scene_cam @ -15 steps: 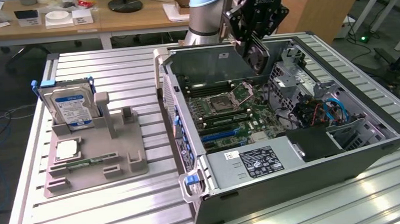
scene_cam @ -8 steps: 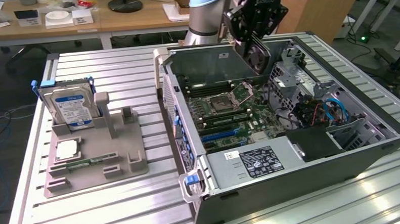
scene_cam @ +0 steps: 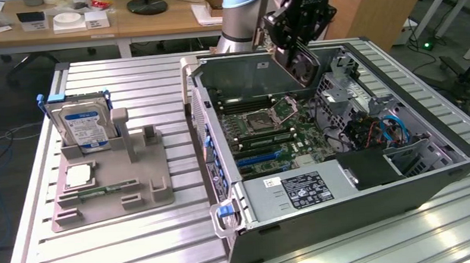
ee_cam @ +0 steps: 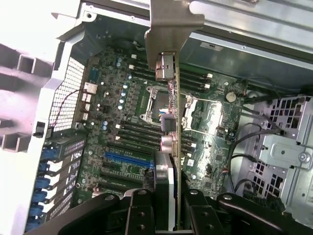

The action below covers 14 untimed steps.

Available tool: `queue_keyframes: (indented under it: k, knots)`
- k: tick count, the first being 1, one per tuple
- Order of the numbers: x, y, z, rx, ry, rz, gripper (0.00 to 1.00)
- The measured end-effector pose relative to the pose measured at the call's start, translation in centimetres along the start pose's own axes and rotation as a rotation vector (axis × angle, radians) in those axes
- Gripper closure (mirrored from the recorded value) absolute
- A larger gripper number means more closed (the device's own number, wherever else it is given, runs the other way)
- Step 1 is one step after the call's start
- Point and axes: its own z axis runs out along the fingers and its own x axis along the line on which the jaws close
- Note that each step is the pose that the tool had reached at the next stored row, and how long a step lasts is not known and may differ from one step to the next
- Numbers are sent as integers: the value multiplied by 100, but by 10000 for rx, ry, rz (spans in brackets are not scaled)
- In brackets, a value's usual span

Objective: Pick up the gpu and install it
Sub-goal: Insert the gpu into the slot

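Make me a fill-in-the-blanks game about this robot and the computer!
1. The robot's fingers hold the ____ above the open computer case.
2. The hard drive stands in the grey holder on the exterior view's ____ of the case.
3. The long slot on the motherboard is coloured ____.
Missing words: gpu; left; blue.
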Motion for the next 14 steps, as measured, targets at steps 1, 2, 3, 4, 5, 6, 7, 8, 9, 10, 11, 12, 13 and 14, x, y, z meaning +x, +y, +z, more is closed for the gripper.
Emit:
queue_keyframes:
  k: [1,2,3,4,5,6,7,8,9,10,11,12,13,14]
  knots:
    - [0,0,0,-2,6,-115,72]
    - [0,0,0,-3,10,-220,72]
    - [0,-1,0,-4,15,-321,72]
    - [0,-1,0,-5,19,-408,72]
    - [0,-1,0,-7,22,-493,72]
    - [0,-1,0,-8,26,-580,72]
    - [0,-1,0,-10,30,-673,72]
    - [0,-1,0,-11,34,-761,72]
    - [0,-1,0,-12,38,-857,72]
    - [0,-1,0,-14,43,-956,72]
    - [0,-1,0,-16,47,-1055,72]
    - [0,-1,0,-18,51,-1155,72]
    - [0,-1,0,-19,55,-1260,72]
    - [0,-1,0,-21,61,-1377,72]
